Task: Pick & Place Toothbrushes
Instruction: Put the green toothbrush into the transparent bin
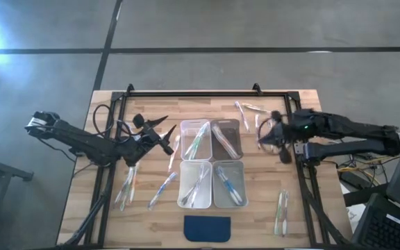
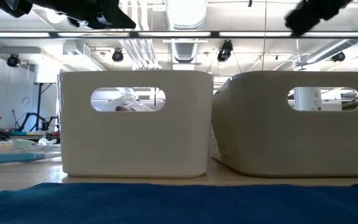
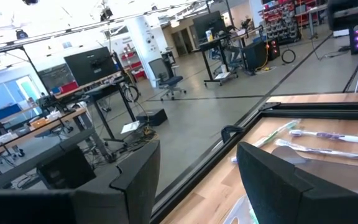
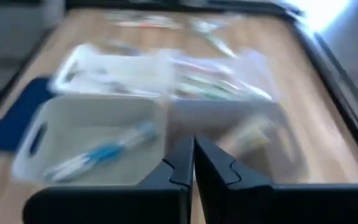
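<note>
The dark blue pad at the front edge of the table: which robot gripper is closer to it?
Left, narrowly. The left gripper hangs open beyond the dark blue pad, beside the bins' left side. The right gripper, shut, is over the table right of the bins, slightly farther off.

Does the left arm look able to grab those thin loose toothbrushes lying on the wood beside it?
Probably yes: the left gripper is open, and the toothbrushes lie uncovered nearby.

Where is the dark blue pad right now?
In the high view the dark blue pad lies flat at the table's near edge, centred just below the four bins, midway between both arms.
</note>
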Action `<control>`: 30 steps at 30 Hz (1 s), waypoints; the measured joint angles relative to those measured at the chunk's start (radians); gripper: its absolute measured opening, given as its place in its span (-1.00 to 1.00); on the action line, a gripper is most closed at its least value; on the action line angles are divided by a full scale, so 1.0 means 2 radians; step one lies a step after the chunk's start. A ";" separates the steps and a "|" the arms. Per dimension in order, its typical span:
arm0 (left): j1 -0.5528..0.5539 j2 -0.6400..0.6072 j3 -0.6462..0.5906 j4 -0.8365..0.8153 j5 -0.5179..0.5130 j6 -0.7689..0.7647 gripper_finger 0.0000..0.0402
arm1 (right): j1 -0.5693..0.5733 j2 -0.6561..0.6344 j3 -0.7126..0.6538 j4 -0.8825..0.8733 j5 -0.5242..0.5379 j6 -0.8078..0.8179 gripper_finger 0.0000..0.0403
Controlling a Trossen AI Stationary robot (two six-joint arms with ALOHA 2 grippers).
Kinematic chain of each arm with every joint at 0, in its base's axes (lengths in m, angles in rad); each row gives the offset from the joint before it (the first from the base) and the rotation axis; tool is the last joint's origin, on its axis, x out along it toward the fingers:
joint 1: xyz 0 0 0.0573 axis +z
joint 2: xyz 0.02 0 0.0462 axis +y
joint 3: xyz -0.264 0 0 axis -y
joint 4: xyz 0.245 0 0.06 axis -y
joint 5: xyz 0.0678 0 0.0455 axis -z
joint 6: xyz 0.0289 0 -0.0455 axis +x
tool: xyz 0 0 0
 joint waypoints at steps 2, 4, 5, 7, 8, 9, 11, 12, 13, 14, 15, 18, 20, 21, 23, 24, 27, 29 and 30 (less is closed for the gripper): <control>0.000 0.000 0.000 0.000 0.000 0.001 0.09 | 0.023 0.025 0.000 -0.013 0.033 -0.051 -0.96; 0.000 0.000 0.000 0.000 0.000 0.001 0.09 | 0.047 0.049 0.001 -0.032 0.078 -0.100 -0.96; 0.000 0.000 0.000 0.000 0.000 0.001 0.09 | 0.059 0.063 0.001 -0.047 0.088 -0.124 -0.96; 0.000 0.000 0.000 -0.001 0.000 0.001 0.09 | 0.085 0.087 0.004 -0.073 0.091 -0.170 -0.96; 0.000 0.000 0.000 -0.002 0.000 0.001 0.09 | 0.098 0.097 0.007 -0.088 0.091 -0.195 -0.96; 0.000 0.000 0.000 -0.003 0.000 0.002 0.09 | 0.112 0.107 0.009 -0.103 0.091 -0.215 -0.96; 0.000 0.000 0.000 -0.006 0.000 0.002 0.09 | 0.140 0.126 0.012 -0.119 0.094 -0.228 -0.96; 0.000 0.000 0.000 -0.011 0.000 0.002 0.09 | 0.154 0.134 0.014 -0.124 0.094 -0.223 -0.96; 0.000 0.000 0.000 -0.016 0.000 0.002 0.09 | 0.167 0.143 0.015 -0.128 0.093 -0.211 -0.96; 0.000 0.000 0.000 -0.021 0.000 0.002 0.09 | 0.179 0.150 0.018 -0.130 0.092 -0.196 -0.96; 0.000 0.000 0.000 -0.026 0.000 0.002 0.09 | 0.192 0.156 0.022 -0.130 0.092 -0.184 -0.96; 0.000 0.000 0.000 -0.033 0.000 0.001 0.09 | 0.232 0.178 0.031 -0.146 0.098 -0.157 -0.96; 0.000 0.000 0.000 -0.035 0.000 0.001 0.09 | 0.260 0.194 0.038 -0.156 0.106 -0.142 -0.96; 0.000 0.000 0.000 -0.035 0.000 0.001 0.09 | 0.273 0.202 0.043 -0.162 0.107 -0.136 -0.96; 0.000 0.000 0.000 -0.035 0.000 0.001 0.09 | 0.298 0.219 0.050 -0.173 0.110 -0.121 -0.96; 0.000 0.000 0.000 -0.036 0.000 0.001 0.09 | 0.310 0.229 0.054 -0.178 0.113 -0.111 -0.96; 0.000 0.000 0.000 -0.038 0.000 0.001 0.09 | 0.344 0.260 0.068 -0.203 0.122 -0.068 -0.96; 0.000 0.000 0.000 -0.038 0.000 0.000 0.09 | 0.362 0.281 0.079 -0.225 0.122 -0.034 -0.96; 0.000 0.000 0.000 -0.038 0.000 0.000 0.09 | 0.369 0.292 0.084 -0.235 0.122 -0.014 -0.96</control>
